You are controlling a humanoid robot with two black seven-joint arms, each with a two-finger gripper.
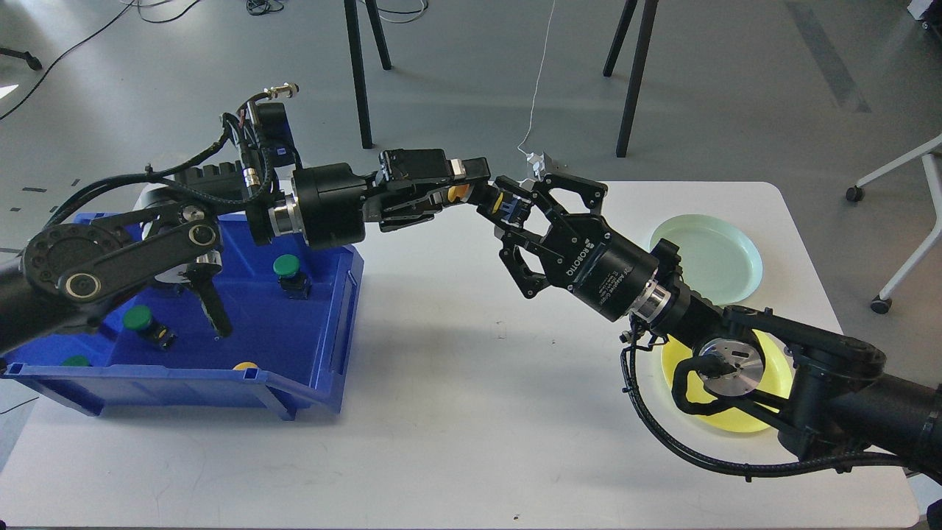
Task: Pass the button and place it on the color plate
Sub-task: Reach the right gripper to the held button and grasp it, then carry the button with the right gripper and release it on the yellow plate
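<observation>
A yellow-capped button point(458, 193) with a black and blue body hangs in the air over the white table point(456, 412), between my two grippers. My left gripper point(471, 188) is shut on its yellow-cap end. My right gripper point(508, 211) comes in from the right and its fingers are shut around the button's blue and black body. A pale green plate point(706, 258) lies at the table's right. A yellow plate point(736, 422) lies nearer, partly hidden under my right arm.
A blue bin point(324, 324) stands at the table's left. It holds green buttons point(285, 266) point(137, 318) and a yellow one point(245, 365) by its front wall. Chair and stand legs are on the floor beyond the table.
</observation>
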